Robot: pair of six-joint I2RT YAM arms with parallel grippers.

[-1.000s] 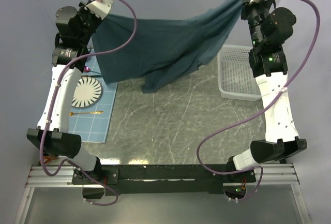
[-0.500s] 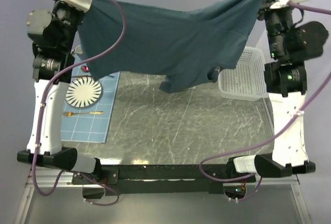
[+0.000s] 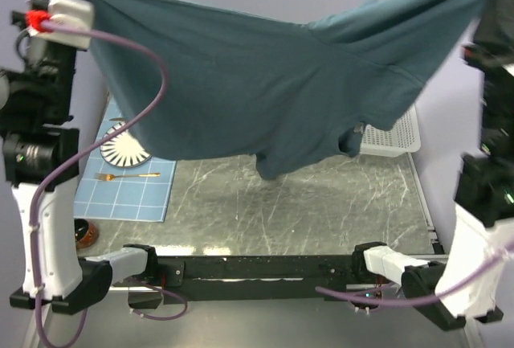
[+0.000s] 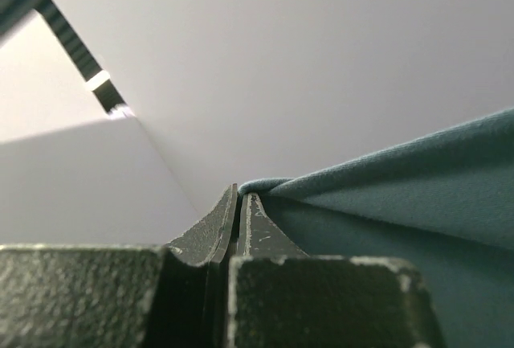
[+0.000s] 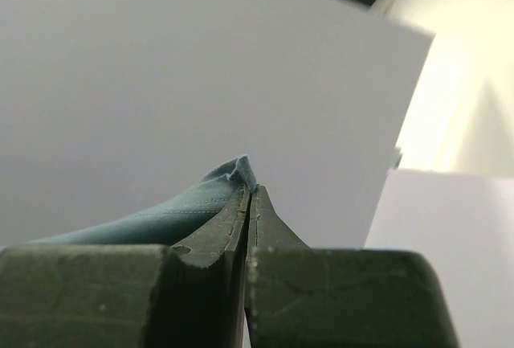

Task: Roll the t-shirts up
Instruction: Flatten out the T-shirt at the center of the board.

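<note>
Held aloft: plain dark slate-blue cotton t-shirt [image 3: 241, 83], stretched from 10 to 2 o'clock above the grey marbled surface [image 3: 305, 203], lowest fold drooping near centre. At 10 o'clock, left gripper [image 4: 241, 202], jaws pinched tight on one cloth edge. At 2 o'clock, right gripper [image 5: 249, 195], jaws clamped on the opposite edge.

Both arms raised and swung outward. Left hand [image 4: 241, 194] and right hand [image 5: 247, 191] now higher and farther apart. T-shirt [image 3: 241, 83] pulled wider between them; in the top view it now hides the far parts of plate [image 3: 120, 153] and basket [image 3: 399, 135].
</note>
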